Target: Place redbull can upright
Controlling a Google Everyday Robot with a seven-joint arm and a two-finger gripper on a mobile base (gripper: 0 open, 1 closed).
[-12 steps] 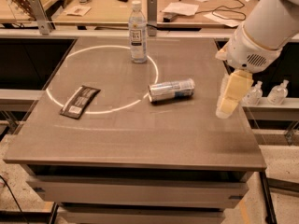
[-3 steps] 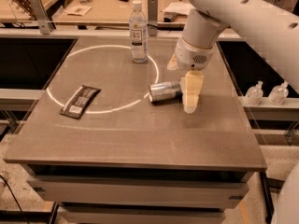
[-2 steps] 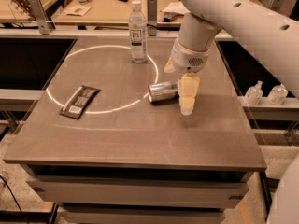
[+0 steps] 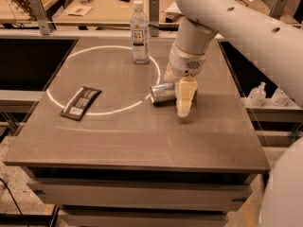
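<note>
The redbull can (image 4: pixel 162 92) lies on its side on the grey table (image 4: pixel 137 141), right of the middle, its silver top facing left. My gripper (image 4: pixel 184 97) hangs from the white arm directly over the can's right end, its cream fingers (image 4: pixel 185 96) pointing down and covering that part of the can.
A clear water bottle (image 4: pixel 139 33) with a white cap stands upright at the back of the table. A dark snack packet (image 4: pixel 80 102) lies flat at the left. A white circle is marked on the tabletop. Two small bottles (image 4: pixel 258 94) stand on a shelf to the right.
The arm has swung in from the right edge to the can and lowered. The gripper now covers the can's right end. The can has not moved.
</note>
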